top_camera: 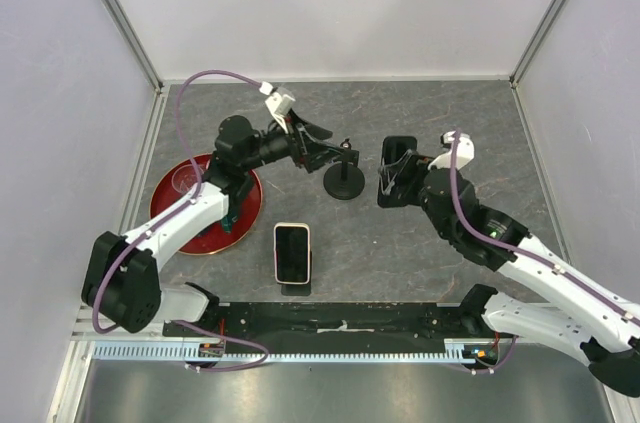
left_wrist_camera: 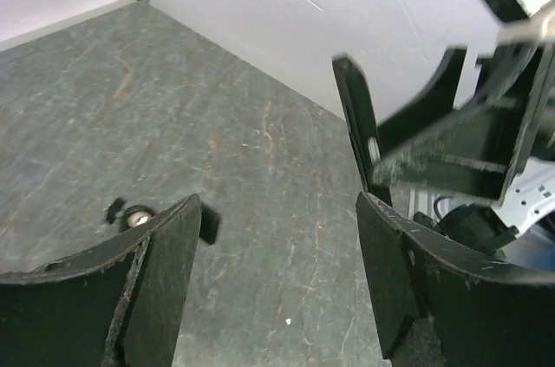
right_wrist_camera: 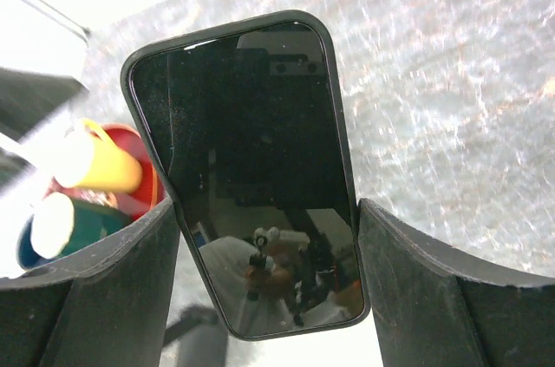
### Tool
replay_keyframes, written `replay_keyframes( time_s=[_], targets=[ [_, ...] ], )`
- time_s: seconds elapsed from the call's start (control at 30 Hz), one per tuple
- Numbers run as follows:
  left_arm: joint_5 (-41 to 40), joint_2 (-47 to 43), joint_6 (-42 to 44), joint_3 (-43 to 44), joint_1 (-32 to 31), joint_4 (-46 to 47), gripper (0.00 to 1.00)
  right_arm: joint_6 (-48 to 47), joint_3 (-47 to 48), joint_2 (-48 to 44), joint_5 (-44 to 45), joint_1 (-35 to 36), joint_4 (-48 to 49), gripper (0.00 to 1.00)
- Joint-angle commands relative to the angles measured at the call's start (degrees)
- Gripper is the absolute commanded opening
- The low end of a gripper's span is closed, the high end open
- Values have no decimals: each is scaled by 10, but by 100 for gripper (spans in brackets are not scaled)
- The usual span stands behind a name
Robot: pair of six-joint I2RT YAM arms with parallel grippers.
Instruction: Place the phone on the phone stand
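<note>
The black phone was gripped across its width between the fingers of the right end effector and was held near the phone stand, on its right and apart from it. The left end effector was spread wide and empty beside the stand's top. A second phone was propped on a black stand on the desk.
</note>
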Motion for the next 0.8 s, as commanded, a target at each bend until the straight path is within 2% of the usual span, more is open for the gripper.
replay_keyframes(
  time_s=[0.0,0.23,0.57,0.67,0.77],
  targets=[
    [-60,2,82,37,-67,-7,79,9,76,-19,83,-2,41,0],
    [-43,46,101,68,-112,2,83,17,115,-14,115,-4,73,0],
    [1,60,93,82,-143,29,86,-10,127,6,96,-15,100,0],
    [20,65,96,86,-150,30,87,-20,121,18,72,-18,111,0],
    [12,54,102,83,-150,25,87,-106,144,58,-6,-20,112,0]
  ],
)
